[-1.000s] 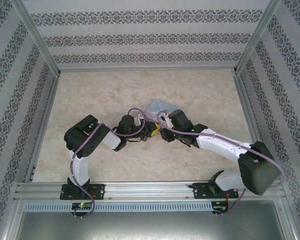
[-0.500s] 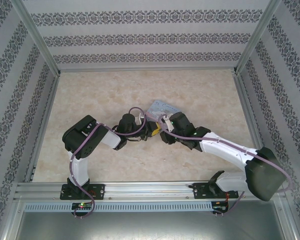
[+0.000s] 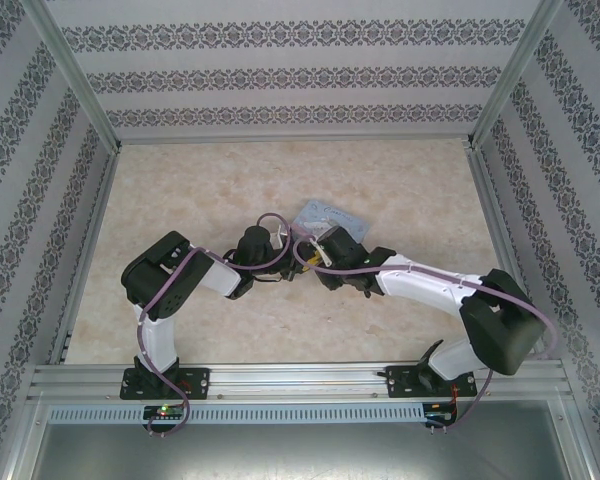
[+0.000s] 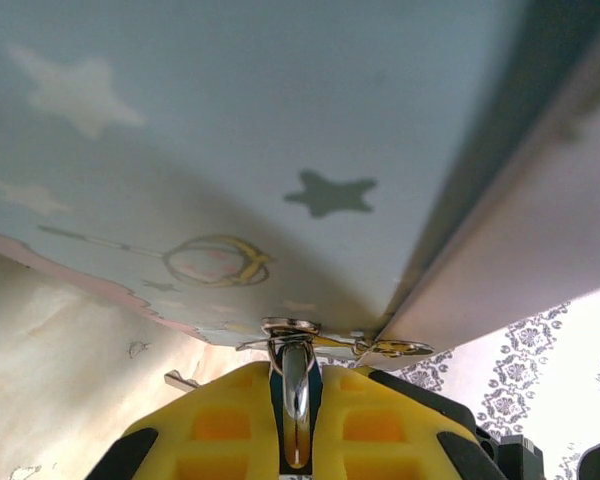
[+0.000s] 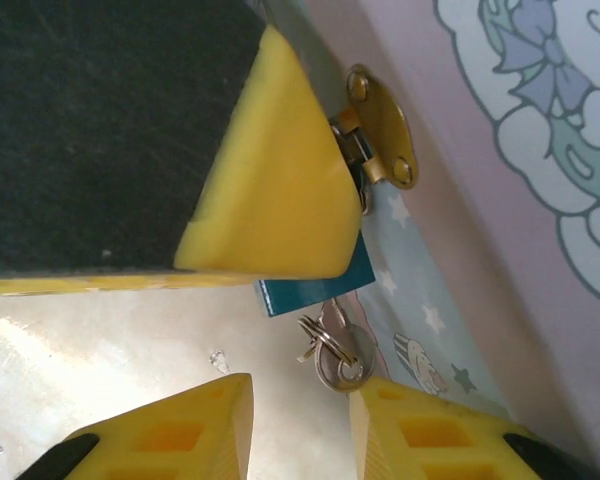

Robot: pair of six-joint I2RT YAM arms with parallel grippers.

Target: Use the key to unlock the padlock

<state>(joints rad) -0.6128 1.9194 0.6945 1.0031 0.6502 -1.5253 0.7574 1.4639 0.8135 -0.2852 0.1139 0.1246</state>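
left wrist view: the left tool [image 4: 296,388] is pinched tight on a thin silvery shackle [image 4: 296,425], with the wall of the tin box [image 4: 230,120] directly ahead of its tips. it is a narrow hold that could slip or twist if the lock is turned against it. right wrist view: the padlock [image 5: 315,287] hangs just ahead of the right tool [image 5: 302,395], its blue body half covered by one yellow finger [image 5: 270,200] of the left tool, below the brass hasp [image 5: 380,130]. the key [image 5: 340,368] dangles on its ring beneath the lock, beside one fingertip of the right tool rather than between the two. that tool stands narrowly parted and holds nothing. closing from here would likely catch the ring or miss the key altogether, and a hard twist could drag the box across the surface [image 3: 180,190] or knock the two tools together. top view: compared with a second ago, the right arm's elbow has drawn inward and its tool has crept closer to the left tool, while the left arm has barely shifted.
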